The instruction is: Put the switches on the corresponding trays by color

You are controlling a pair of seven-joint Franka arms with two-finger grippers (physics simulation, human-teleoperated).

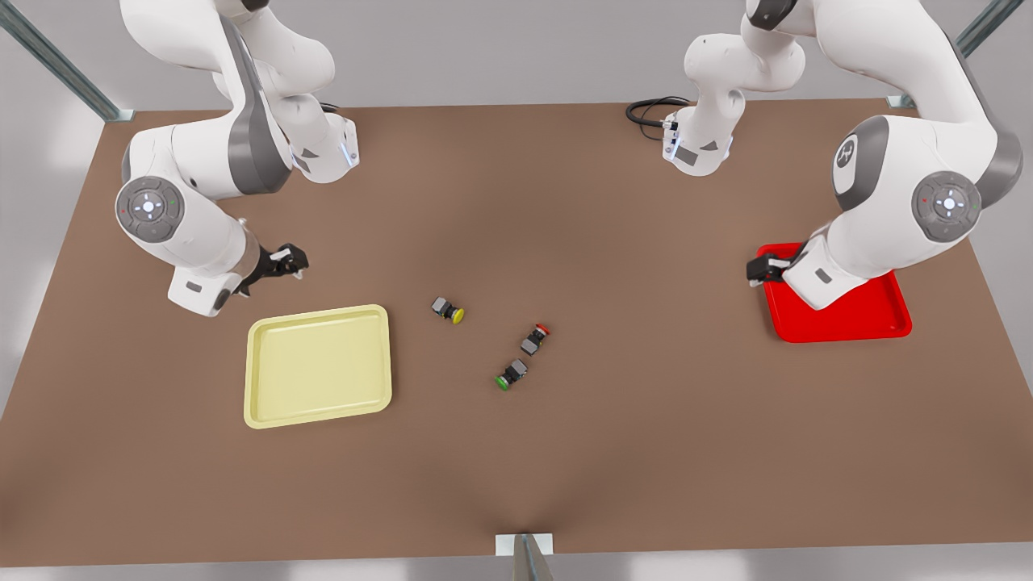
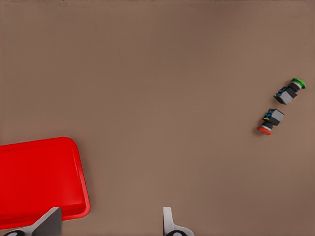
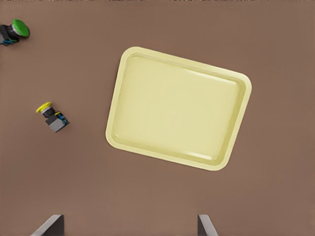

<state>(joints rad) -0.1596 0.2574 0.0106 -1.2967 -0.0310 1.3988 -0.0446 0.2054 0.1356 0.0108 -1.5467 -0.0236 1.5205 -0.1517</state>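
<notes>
Right gripper [image 1: 294,262]: hanging over the table [image 1: 516,452] on the front view's left, just beyond the yellow tray's far edge; in its wrist view the fingers [image 3: 49,226] are sitting wide apart with nothing between them.

Yellow tray [image 1: 318,365]: lying flat on the front view's left, nothing sitting in it.

Yellow switch [image 1: 448,310]: lying on its side on the table just right of the yellow tray, not touching it.

Green switch [image 1: 511,375]: lying on the bare table near the middle, closer to the camera than the red one.

Red switch [image 1: 535,339]: lying right beside the green switch, almost end to end with it, well apart from its tray.

Left gripper [image 1: 763,269]: hovering at the red tray's left edge, fingers [image 2: 170,223] spread open and gripping nothing.

Red tray [image 1: 855,319]: sitting on the front view's right, partly covered by the arm.
</notes>
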